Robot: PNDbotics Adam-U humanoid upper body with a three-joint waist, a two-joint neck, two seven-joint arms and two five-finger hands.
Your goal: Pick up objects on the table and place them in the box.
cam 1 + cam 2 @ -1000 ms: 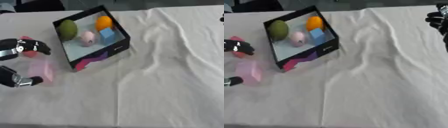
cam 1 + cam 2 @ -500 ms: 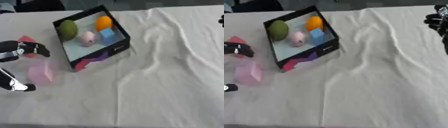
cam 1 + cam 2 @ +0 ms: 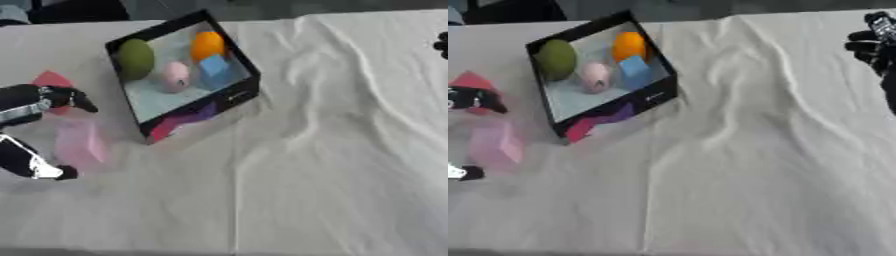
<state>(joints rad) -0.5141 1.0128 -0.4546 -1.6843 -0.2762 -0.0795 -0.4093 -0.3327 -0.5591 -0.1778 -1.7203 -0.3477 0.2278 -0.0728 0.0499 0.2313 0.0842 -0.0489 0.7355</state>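
A black box (image 3: 203,111) stands tilted at the upper left and holds a green ball (image 3: 136,59), an orange ball (image 3: 207,46), a pink egg shape (image 3: 175,76) and a blue cube (image 3: 214,71). Left of the box a translucent pink block (image 3: 80,145) lies on the white cloth. My left hand (image 3: 26,102) is open around it: the fingers (image 3: 70,97) are just above the block, the thumb (image 3: 39,167) below and left of it, neither clearly touching. A red piece (image 3: 51,80) lies behind the fingers. My right hand (image 3: 877,42) hovers open at the right edge.
A wrinkled white cloth (image 3: 332,150) covers the table, with folds running from the upper middle down to the right. The table's far edge runs just behind the box.
My left hand's thumb has drawn down and away from the pink block, widening the span of the hand. The block and the box stay where they were.
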